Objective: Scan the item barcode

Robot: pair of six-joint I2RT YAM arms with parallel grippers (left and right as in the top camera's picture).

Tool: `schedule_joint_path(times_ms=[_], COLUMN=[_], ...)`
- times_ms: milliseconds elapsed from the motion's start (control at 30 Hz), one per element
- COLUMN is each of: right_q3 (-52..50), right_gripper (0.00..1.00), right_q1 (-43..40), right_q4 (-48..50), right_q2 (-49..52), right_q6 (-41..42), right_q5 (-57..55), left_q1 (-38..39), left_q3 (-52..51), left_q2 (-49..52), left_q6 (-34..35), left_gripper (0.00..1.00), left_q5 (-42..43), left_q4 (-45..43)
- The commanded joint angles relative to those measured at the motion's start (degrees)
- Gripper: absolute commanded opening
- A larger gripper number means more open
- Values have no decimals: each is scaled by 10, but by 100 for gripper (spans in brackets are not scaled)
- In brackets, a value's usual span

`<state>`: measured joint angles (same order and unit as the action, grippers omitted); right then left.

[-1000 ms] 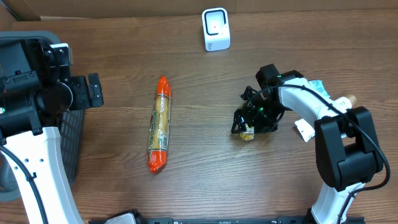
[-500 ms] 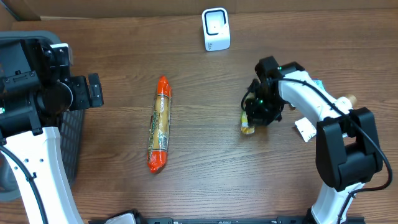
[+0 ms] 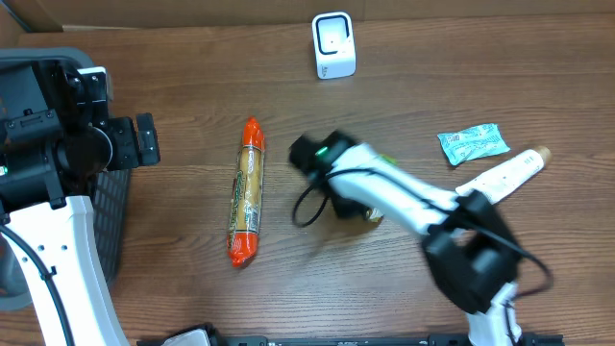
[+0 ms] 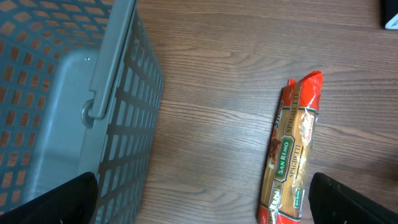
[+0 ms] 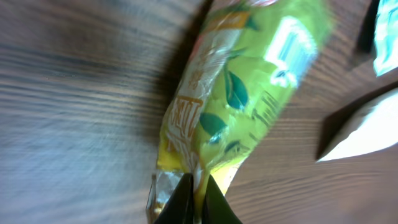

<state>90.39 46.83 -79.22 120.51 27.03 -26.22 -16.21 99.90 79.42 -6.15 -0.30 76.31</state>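
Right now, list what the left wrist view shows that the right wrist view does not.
Left wrist only: the grey basket and the spaghetti pack, which lies flat and apart from it. Right wrist only: the green packet pinched in the shut right gripper, with a blurred white object at the frame's right edge. Both: the wooden table.

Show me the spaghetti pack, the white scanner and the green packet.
spaghetti pack (image 4: 289, 155), left wrist view, middle of its label.
white scanner (image 3: 333, 45), overhead view, its front face.
green packet (image 5: 236, 93), right wrist view, the leaf print.
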Motion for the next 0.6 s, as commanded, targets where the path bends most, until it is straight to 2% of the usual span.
schedule_joint_path(times_ms=[0,100,233,333,367,400,467,567], right_q3=[5,5,17,46,52,56,59,64], right_gripper=[4,4,14,33,45,52,58,61], right_q1=[4,5,16,37,43,47,57,64], right_q4=[-32,-58,-62,-42,-30,-20,7,21], right_q2=[81,105,103,103,103,103,103,103], right_q6=[30,30,30,30,28,19,-14,-14], right_q5=[-143,-150,-112,-59,-34,-15,28,45], left_q1=[1,1,1,1,1,1,1,1], left_q3=[4,4,4,4,4,4,4,4], left_q2=[0,0,0,0,0,0,0,0], left_q6=[-9,-9,-9,-9,-9,-9,-9,-9], left_gripper=[99,99,100,99,99,99,100,99], left_q5=[-3,-3,-3,-3,-3,-3,-3,-3], left_q4=[0,0,0,0,0,0,0,0])
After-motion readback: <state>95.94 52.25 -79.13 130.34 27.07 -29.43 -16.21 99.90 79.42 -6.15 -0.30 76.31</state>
